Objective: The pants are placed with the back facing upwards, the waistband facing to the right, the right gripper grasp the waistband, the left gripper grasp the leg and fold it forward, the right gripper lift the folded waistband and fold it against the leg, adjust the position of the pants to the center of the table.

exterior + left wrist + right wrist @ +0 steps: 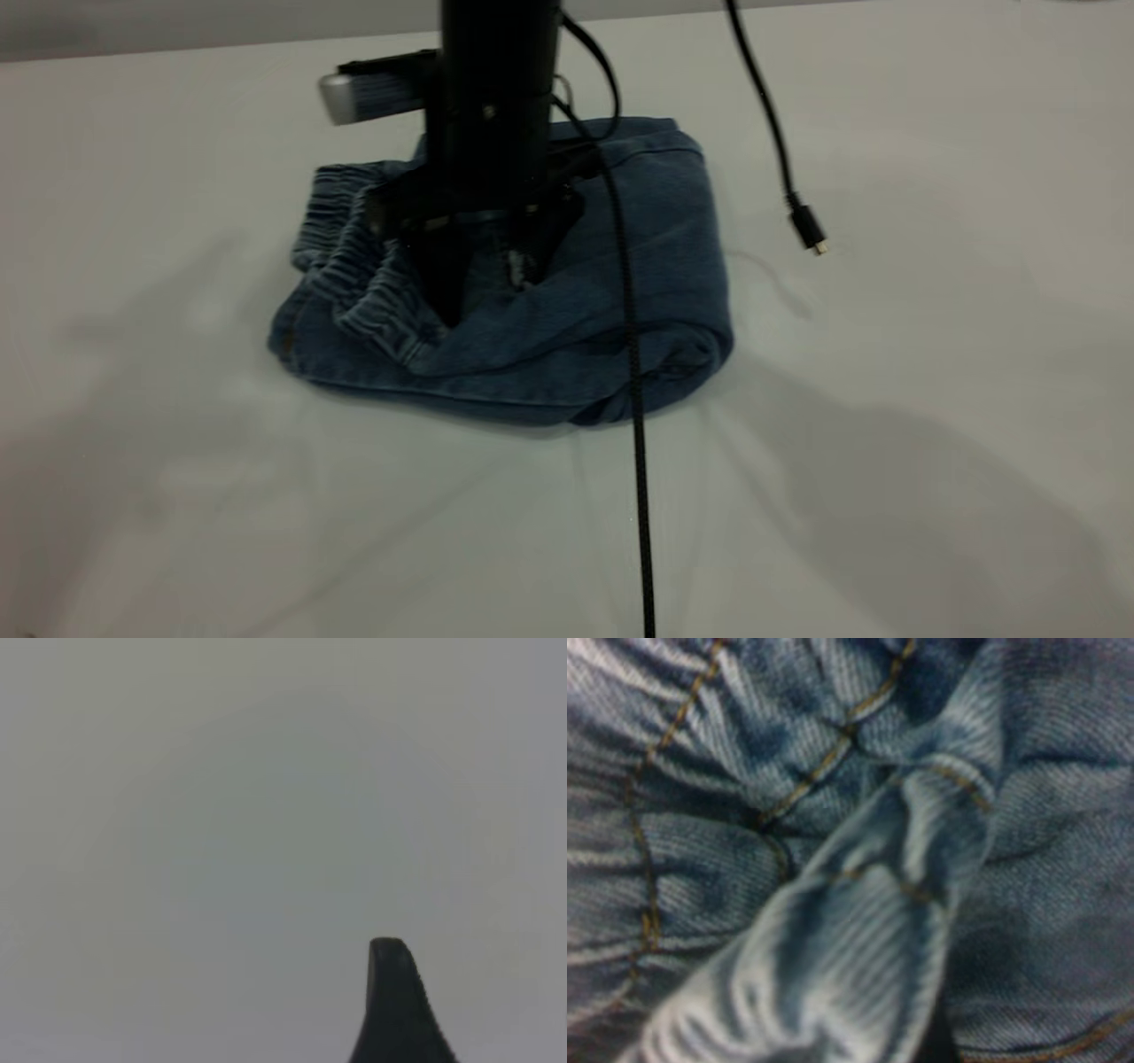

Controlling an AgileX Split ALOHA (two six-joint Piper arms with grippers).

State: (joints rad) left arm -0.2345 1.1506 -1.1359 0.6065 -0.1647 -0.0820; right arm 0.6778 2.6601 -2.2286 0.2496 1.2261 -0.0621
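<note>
The pants (647, 257) lie folded into a compact blue denim bundle on the white table (886, 496). The gathered waistband (354, 275) shows at the bundle's left side, rumpled and partly turned up. My right gripper (487, 288) comes straight down onto the bundle just right of the waistband, open, both black tips pressing into the denim. The right wrist view is filled with bunched denim (859, 930) and orange stitching. The leg is hidden in the fold. Only a black part of my left gripper (396, 1010) shows, held high above the table (221, 833), away from the pants.
A black braided cable (636, 425) runs from the right arm across the pants to the table's near edge. A second black cable ends in a dangling plug (808, 232) right of the pants. Bare tabletop surrounds the bundle.
</note>
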